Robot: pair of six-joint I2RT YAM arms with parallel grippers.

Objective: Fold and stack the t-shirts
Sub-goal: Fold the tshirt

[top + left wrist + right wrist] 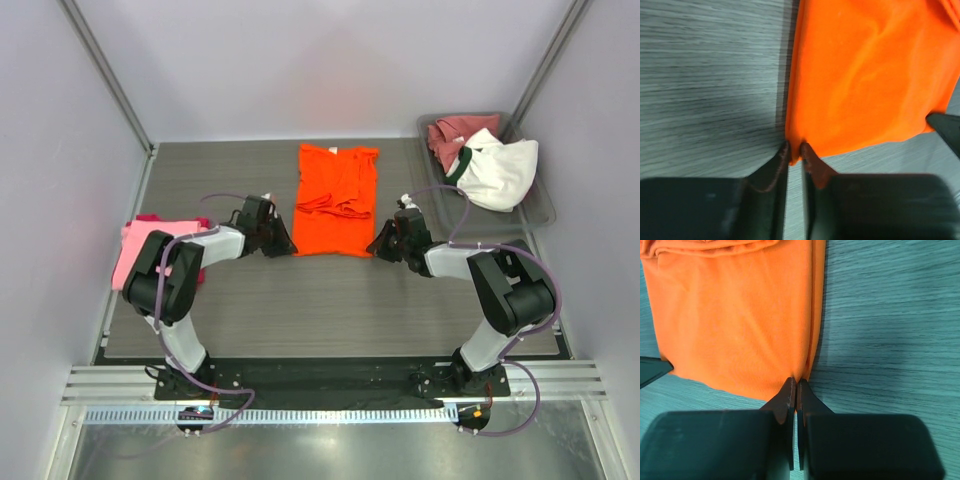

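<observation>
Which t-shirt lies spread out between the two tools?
The orange t-shirt, flat at mid-table. The pink t-shirts are piled at the left edge; the rose-red t-shirt and the white t-shirt lie crumpled in the tray.

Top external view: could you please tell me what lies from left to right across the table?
Pink t-shirt stack, left end effector, orange t-shirt, right end effector, grey tray.

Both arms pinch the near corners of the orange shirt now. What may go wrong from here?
The left jaws hold only the very tip of one corner of the orange shirt, so it may slip out on lifting.
The sleeves folded onto the shirt lie loose and rumpled; they may fall open during the next fold.
The right jaws grip a layered edge and may catch only some layers.
</observation>
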